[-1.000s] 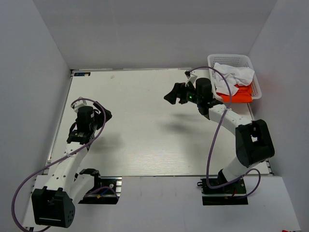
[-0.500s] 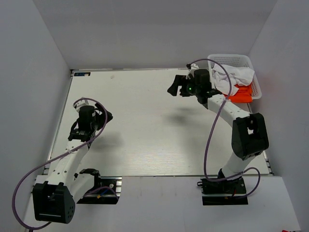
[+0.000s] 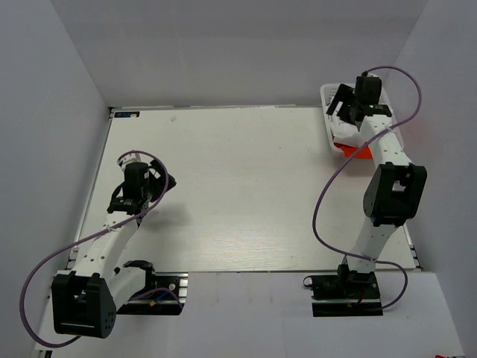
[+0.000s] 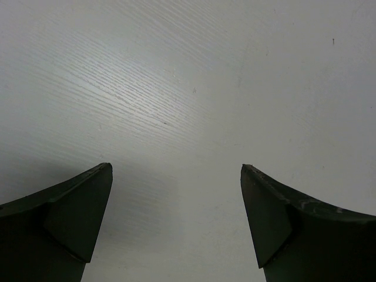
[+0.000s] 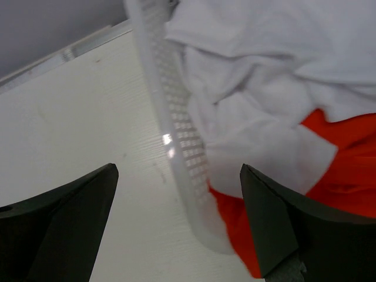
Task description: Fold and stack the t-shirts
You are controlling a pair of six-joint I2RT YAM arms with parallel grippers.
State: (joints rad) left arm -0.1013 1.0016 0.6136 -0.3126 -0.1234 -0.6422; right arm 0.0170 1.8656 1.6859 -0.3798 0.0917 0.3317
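Note:
The white t-shirt lies crumpled on top of the orange t-shirt, both inside the white mesh basket. In the top view only a strip of the orange shirt shows under the right arm. My right gripper hangs open and empty over the basket's left wall; in the right wrist view its jaws straddle that wall. My left gripper is open and empty above bare table at the left; the left wrist view shows only tabletop between its jaws.
The basket stands at the table's back right corner. The white tabletop is walled by grey panels at the back and both sides. Purple cables loop from both arms.
My right gripper has swung from the table's middle back to the right, over the basket. My left arm has barely moved.

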